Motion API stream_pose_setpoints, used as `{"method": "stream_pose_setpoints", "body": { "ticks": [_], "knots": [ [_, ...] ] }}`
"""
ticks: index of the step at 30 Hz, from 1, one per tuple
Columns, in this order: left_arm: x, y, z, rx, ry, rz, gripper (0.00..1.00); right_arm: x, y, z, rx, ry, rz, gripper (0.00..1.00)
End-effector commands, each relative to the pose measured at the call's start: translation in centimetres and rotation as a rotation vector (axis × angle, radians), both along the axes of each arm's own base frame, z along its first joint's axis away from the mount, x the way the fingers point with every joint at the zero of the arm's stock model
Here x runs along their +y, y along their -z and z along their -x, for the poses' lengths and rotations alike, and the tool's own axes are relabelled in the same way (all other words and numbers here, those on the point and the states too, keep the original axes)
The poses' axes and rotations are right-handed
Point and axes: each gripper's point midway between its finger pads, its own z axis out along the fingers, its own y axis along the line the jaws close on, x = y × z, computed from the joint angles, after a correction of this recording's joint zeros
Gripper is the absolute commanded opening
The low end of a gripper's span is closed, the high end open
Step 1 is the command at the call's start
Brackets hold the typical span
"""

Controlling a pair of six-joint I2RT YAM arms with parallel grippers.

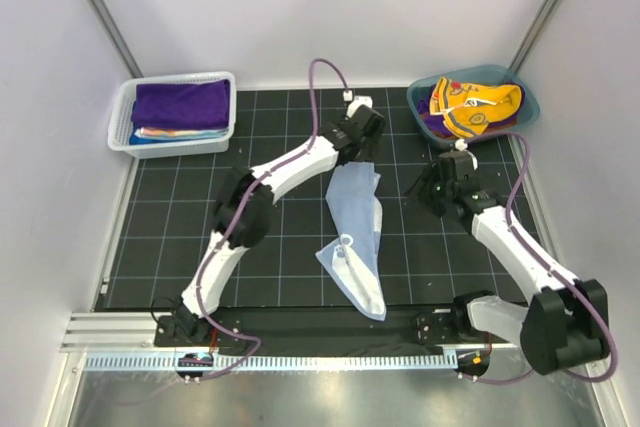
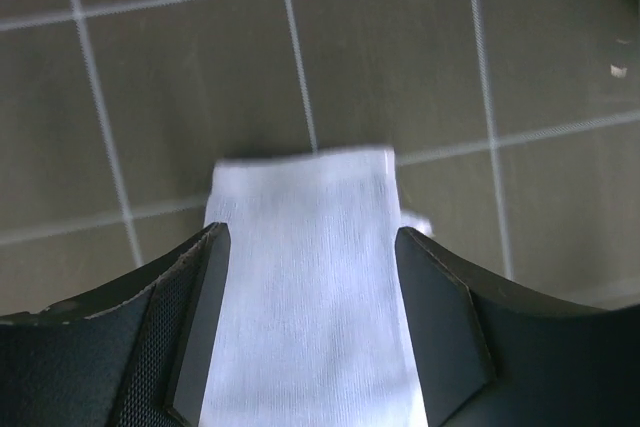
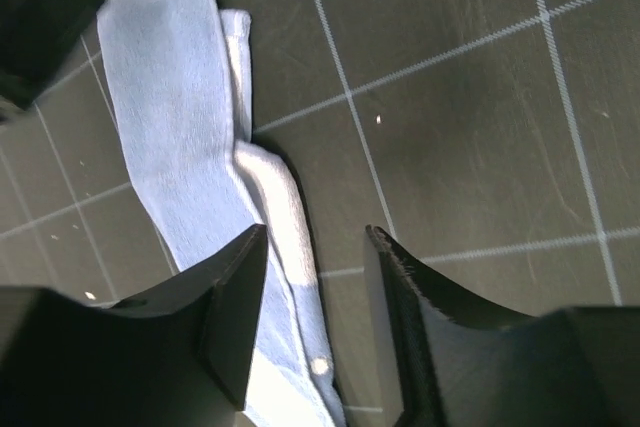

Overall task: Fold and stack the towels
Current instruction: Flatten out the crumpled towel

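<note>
A light blue towel (image 1: 352, 232) lies stretched out and partly bunched on the black gridded mat (image 1: 200, 237), running from the middle toward the near edge. My left gripper (image 1: 360, 152) hangs over its far end. In the left wrist view that narrow end (image 2: 305, 197) lies between the fingers of the left gripper (image 2: 312, 237), which stands open. My right gripper (image 1: 420, 187) is just right of the towel, open and empty. In its own view the right gripper (image 3: 316, 237) has one finger above the towel's folded edge (image 3: 170, 97) and the other above bare mat.
A white mesh basket (image 1: 120, 122) at the far left holds a folded purple towel (image 1: 180, 102) on top of others. A teal tub (image 1: 530, 107) at the far right holds a crumpled yellow-orange towel (image 1: 480, 107) over purple cloth. White walls close in the sides.
</note>
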Motion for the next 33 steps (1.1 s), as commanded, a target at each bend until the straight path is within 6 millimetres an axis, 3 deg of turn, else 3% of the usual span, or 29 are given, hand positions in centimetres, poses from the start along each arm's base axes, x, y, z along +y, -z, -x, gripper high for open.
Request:
{"method": "stream_pose_setpoints", "body": {
  "ticks": [1, 2, 8, 19, 33],
  "knots": [
    [-0.2, -0.6, -1.6, -0.087, 0.041, -0.175, 0.71, 1.3, -1.0, -2.4, -0.067, -0.103, -0.134, 0.49],
    [-0.2, 1.0, -1.8, -0.075, 0.046, -0.218, 0.71, 1.1, -0.6, -2.6, -0.058, -0.1, -0.146, 0.48],
    [-1.7, 2.7, -2.6, -0.091, 0.069, -0.236, 0.66, -0.2, 1.9, -3.1, -0.021, -0.063, -0.168, 0.46],
    [-5.0, 1.7, -2.2, -0.173, 0.127, -0.19, 0.66, -0.1, 5.0, -2.6, 0.027, -0.07, -0.184, 0.42],
    [-6.3, 4.3, -3.1, -0.177, 0.146, -0.209, 0.61, -0.1, 5.2, -2.0, 0.03, -0.076, -0.183, 0.38]
  ]
}}
